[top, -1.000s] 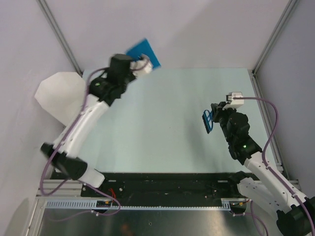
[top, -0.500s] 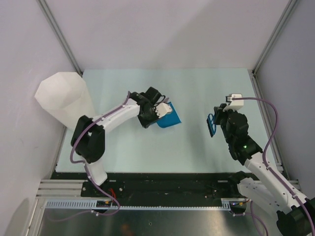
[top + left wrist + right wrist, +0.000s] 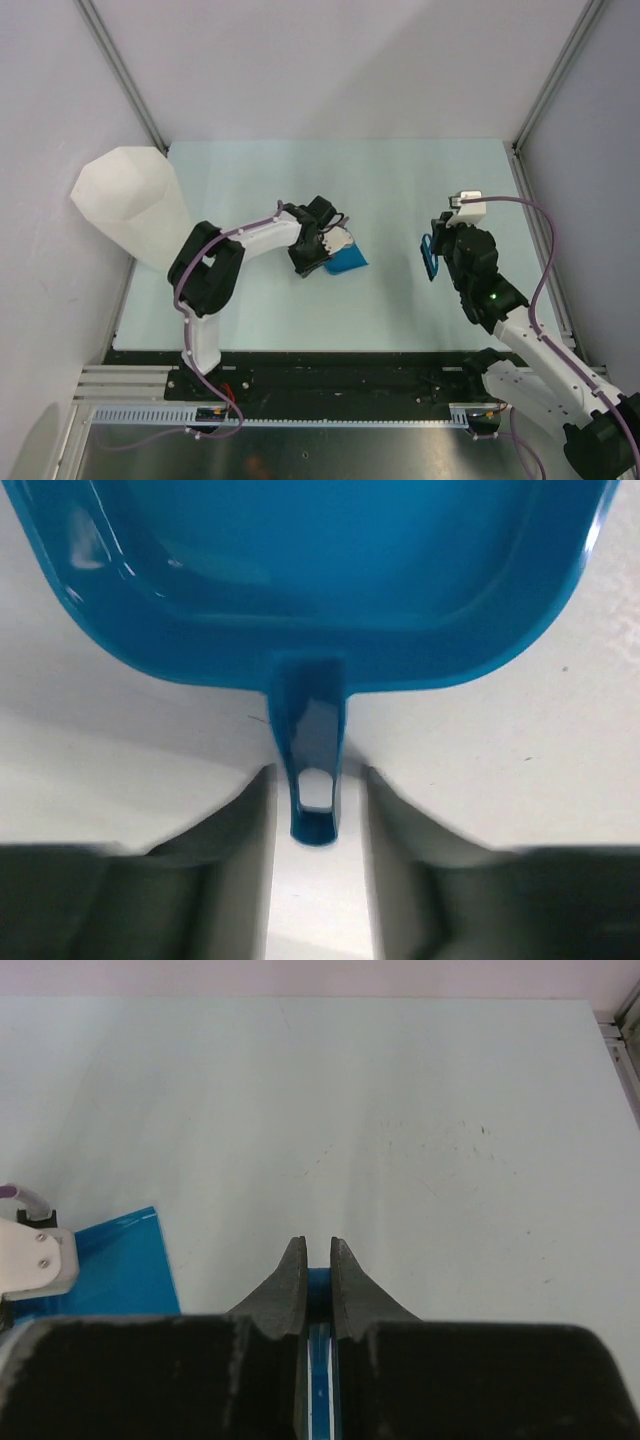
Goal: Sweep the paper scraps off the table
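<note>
No paper scraps show in any view. A blue dustpan lies on the pale green table near its middle. My left gripper is low at the pan's left and slightly open. The pan's handle lies between the fingers, with a gap on its right side. My right gripper hovers over the right half of the table, shut on a blue brush. The dustpan's corner shows at the left of the right wrist view.
A tall white faceted bin stands off the table's left edge. Grey walls and metal frame rails close in the back and sides. The arms' bases sit along the dark near edge.
My left arm swung the dustpan from beside the bin at the back left down to the middle of the table, and its jaws have eased apart. The right arm has barely moved.
</note>
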`<control>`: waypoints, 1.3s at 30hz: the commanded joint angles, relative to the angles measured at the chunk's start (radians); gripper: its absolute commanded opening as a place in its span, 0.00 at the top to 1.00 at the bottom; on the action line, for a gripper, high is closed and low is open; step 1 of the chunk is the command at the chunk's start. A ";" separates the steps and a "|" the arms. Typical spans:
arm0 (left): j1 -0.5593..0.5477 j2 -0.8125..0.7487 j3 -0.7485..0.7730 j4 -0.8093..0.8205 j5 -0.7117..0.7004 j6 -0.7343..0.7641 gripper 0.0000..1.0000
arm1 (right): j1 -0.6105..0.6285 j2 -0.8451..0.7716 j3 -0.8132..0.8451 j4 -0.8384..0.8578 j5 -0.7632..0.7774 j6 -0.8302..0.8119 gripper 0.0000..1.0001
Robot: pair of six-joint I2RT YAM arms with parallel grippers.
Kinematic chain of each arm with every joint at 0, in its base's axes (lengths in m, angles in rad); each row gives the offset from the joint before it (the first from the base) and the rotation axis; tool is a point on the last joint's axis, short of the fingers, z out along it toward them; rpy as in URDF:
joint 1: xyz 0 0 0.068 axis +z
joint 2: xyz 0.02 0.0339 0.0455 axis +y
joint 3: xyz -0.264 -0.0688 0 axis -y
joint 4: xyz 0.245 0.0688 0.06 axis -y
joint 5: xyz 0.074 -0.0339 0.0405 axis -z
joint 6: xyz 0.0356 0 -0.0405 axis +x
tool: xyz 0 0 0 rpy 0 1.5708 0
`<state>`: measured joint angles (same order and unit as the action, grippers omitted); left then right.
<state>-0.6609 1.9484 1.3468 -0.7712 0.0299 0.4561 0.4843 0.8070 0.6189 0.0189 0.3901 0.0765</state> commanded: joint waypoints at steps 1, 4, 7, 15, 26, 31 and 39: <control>-0.006 -0.032 0.002 0.039 0.021 -0.005 0.40 | 0.032 0.018 0.005 0.047 0.053 -0.059 1.00; -0.002 -0.103 0.029 0.039 0.022 -0.013 0.00 | 0.063 0.046 0.004 0.113 0.087 -0.101 1.00; 0.026 -0.218 0.051 0.038 0.100 -0.036 0.00 | 0.132 0.099 0.004 0.253 0.108 -0.216 1.00; 0.297 -0.436 -0.087 0.183 0.294 -0.191 0.00 | 0.371 0.562 0.005 0.815 0.052 -0.732 1.00; 0.403 -0.460 -0.288 0.326 0.206 -0.157 0.00 | 0.557 1.041 0.162 1.023 -0.017 -0.936 1.00; 0.431 -0.465 -0.299 0.345 0.179 -0.145 0.00 | 0.591 1.055 0.202 0.878 -0.022 -0.900 0.56; 0.445 -0.445 -0.272 0.357 0.156 -0.142 0.00 | 0.730 0.792 0.232 0.446 -0.252 -0.835 0.00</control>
<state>-0.2256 1.5139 1.0489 -0.4530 0.2012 0.3149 1.1439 1.7809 0.7952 0.7498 0.3519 -0.8116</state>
